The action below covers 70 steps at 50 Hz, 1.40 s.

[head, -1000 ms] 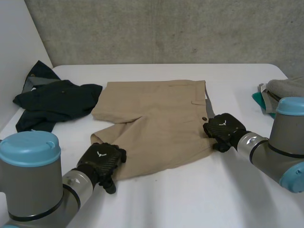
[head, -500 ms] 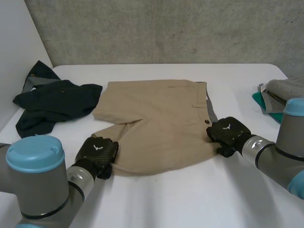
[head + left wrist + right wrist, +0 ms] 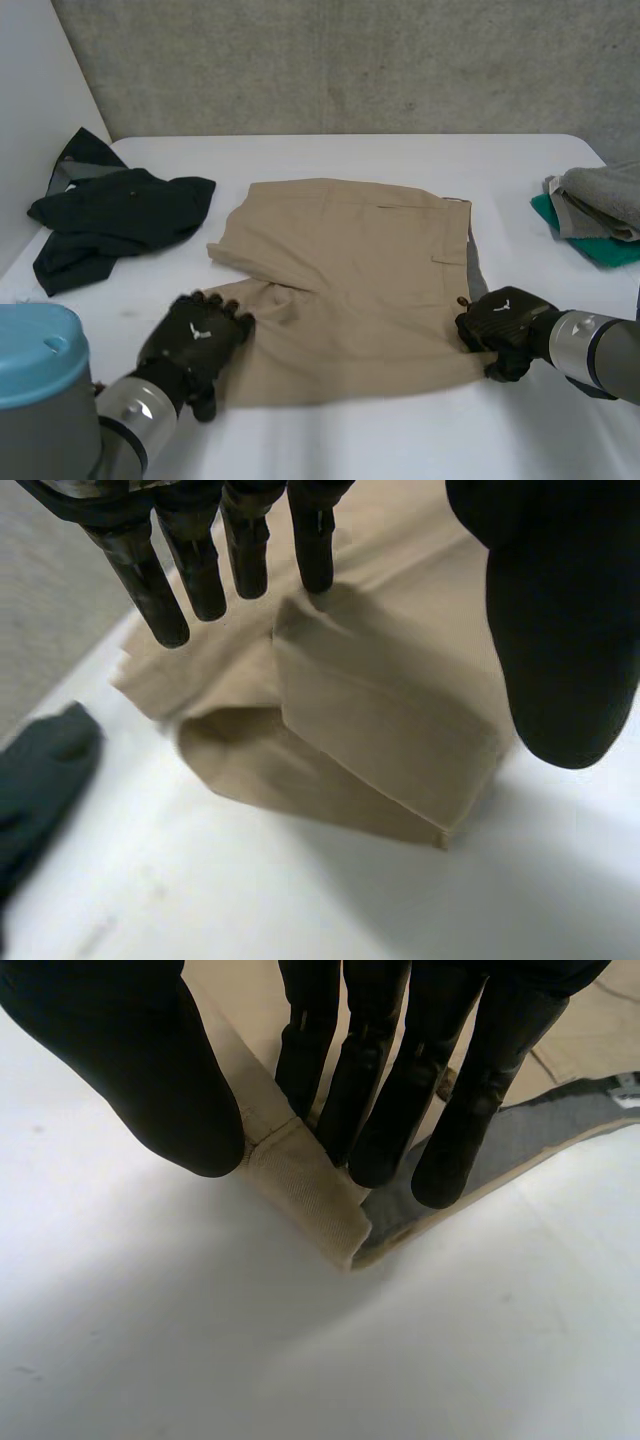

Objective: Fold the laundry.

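In the middle of the white surface (image 3: 340, 430) lie the tan shorts (image 3: 350, 270), spread mostly flat, with the waistband toward the right arm and the legs toward the left. The right hand (image 3: 505, 322) sits at the near waistband corner (image 3: 300, 1185). In its wrist view we see thumb and fingers (image 3: 375, 1080) clamped on that corner, with the tan cloth and grey lining (image 3: 500, 1140) lifted just off the surface. The left hand (image 3: 195, 340) is at the near leg hem (image 3: 400, 760) — fingers straight, thumb opposite, hem tented below them with shadow beneath. We read that as open, not pinched. We judge the right hand's grip is there to hold its corner steady, so the cloth can be smoothed for a first fold without bunching. The crotch area beside the left hand is rumpled and may need smoothing. A dark garment (image 3: 110, 215) lies crumpled at the far left, well apart, likely waiting its turn. A folded grey and teal pile (image 3: 590, 205) at the far right looks finished. No fold in the shorts yet — we'd call it early for this piece.
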### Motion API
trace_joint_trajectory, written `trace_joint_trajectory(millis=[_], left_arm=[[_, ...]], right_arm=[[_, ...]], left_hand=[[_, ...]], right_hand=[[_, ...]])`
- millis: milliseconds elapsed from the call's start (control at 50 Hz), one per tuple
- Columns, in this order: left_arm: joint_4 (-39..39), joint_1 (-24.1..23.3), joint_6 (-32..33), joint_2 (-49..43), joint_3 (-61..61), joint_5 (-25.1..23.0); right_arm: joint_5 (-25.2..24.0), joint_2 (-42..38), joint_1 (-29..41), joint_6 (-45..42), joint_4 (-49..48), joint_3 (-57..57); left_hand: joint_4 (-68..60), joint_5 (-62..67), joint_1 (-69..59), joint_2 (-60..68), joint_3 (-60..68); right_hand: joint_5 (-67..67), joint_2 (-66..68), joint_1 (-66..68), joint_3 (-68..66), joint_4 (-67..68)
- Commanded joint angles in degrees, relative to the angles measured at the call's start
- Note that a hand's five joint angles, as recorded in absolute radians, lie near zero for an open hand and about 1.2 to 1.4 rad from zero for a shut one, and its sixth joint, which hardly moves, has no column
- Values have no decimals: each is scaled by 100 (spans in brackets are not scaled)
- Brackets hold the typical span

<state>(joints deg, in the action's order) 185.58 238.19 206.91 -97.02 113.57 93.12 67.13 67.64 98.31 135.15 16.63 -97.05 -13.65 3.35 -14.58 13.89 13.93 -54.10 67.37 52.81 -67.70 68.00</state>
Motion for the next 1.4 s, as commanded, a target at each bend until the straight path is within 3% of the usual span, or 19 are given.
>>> trace_joint_trajectory(millis=[20, 140, 220, 400, 760, 960, 1040, 1120, 1200, 1320, 1400], left_arm=[[39, 587, 16, 245, -265, -83], [189, 1176, 16, 61, -485, -925], [373, 1703, -10, -614, -695, -1690], [417, 1854, 7, -1521, -986, -2351], [1436, 1757, -10, -2172, -1355, -2342], [1525, 1740, 7, -2453, -1539, -2342], [1525, 1722, 16, -2471, -1583, -2342], [1533, 1731, 7, -2471, -1636, -2324], [1551, 1783, -10, -2489, -1802, -2080], [1481, 1898, -203, -2681, -2163, -1341], [1437, 1907, -265, -2814, -2199, -1314]], right_arm=[[-16, -14, -31, 21, -230, -16], [-16, -14, -14, 29, -256, -51], [-16, -14, -14, 29, -327, -86], [-16, -23, -14, 21, -353, -130], [-16, -32, -14, 29, -380, -209], [-16, -32, -14, 29, -380, -218], [-16, -32, -14, 29, -380, -227], [-16, -32, -14, 29, -380, -227], [-16, -32, -14, 29, -380, -236], [-16, -32, -14, 29, -380, -236], [-16, -32, -14, 29, -380, -253]], left_hand=[[75, -45, 168, -98, -103], [24, 6, 117, -48, -52], [-160, 190, -67, 136, 132], [-1018, 1048, -925, 994, 990], [-2902, 2932, -2809, 2878, 2874], [-3289, 3319, -3196, 3266, 3261], [-3810, 3840, -3717, 3786, 3782], [-5155, 5185, -5062, 5131, 5127], [-6132, 6162, -6039, 6108, 6104], [-6082, 6112, -5989, 6058, 6054], [-5514, 5544, -5421, 5490, 5486]], right_hand=[[-1590, 1263, 2719, -1230, 1200], [-1590, 1263, 2719, -1230, 1200], [-1590, 1263, 2719, -1230, 1200], [-1590, 1263, 2719, -1230, 1200], [-1590, 1263, 2719, -1230, 1200], [-1590, 1263, 2719, -1230, 1200], [-1590, 1263, 2719, -1230, 1200], [-1590, 1263, 2719, -1230, 1200], [-1590, 1263, 2719, -1230, 1200], [-1590, 1263, 2719, -1230, 1200], [-1590, 1263, 2719, -1230, 1200]])
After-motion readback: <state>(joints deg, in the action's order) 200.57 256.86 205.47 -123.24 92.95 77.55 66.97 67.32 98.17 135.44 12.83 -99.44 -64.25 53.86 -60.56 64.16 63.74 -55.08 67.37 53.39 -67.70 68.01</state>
